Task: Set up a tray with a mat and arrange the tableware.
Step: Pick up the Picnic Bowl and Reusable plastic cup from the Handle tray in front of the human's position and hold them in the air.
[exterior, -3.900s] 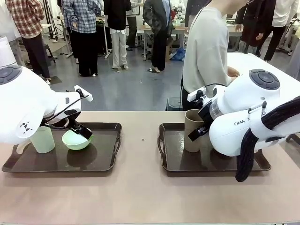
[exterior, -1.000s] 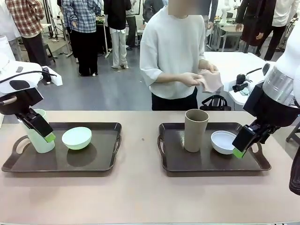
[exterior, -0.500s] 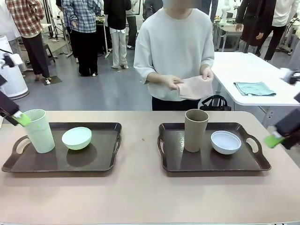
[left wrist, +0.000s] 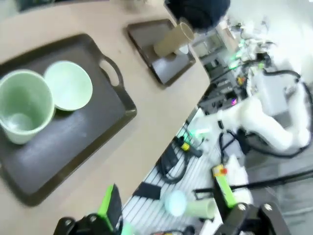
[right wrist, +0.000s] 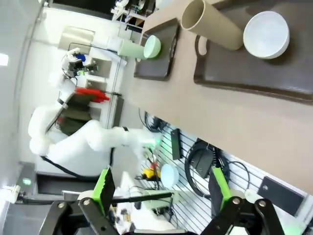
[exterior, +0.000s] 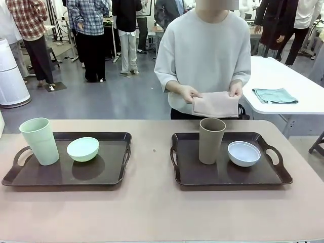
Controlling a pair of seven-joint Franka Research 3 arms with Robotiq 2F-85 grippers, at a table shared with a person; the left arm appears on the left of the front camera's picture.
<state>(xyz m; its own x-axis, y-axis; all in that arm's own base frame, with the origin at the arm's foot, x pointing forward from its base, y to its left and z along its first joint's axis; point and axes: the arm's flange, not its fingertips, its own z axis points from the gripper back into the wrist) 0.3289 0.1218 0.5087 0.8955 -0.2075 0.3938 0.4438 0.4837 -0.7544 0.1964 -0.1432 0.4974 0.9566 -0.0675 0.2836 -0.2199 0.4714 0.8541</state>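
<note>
Right now we see two dark trays side by side on the table (exterior: 162,212). On the left tray (exterior: 109,154) a pale green cup (exterior: 39,140) stands upright at the left end, with a mint bowl (exterior: 83,149) just beside it; both are empty. On the right tray (exterior: 190,167) a tan cup (exterior: 211,140) stands upright near the middle and a white bowl (exterior: 244,153) sits just to its right, also empty. Neither tray has a mat in it.

Across the table a person (exterior: 202,55) holds a folded pink mat (exterior: 215,104) in both hands, above the far edge and behind the tan cup. A green cloth (exterior: 275,95) lies on a white side table (exterior: 298,104) further back on the right.

From its own blurred view we find the left pincer (left wrist: 166,205) spread wide with nothing between its fingers, hanging past the near edge of the table; the left tray with its cup and bowl lies well apart from it. The right pincer (right wrist: 161,188) is likewise spread and empty, off the table's near edge, and the right tray with the tan cup and white bowl is well away from its fingers.
</note>
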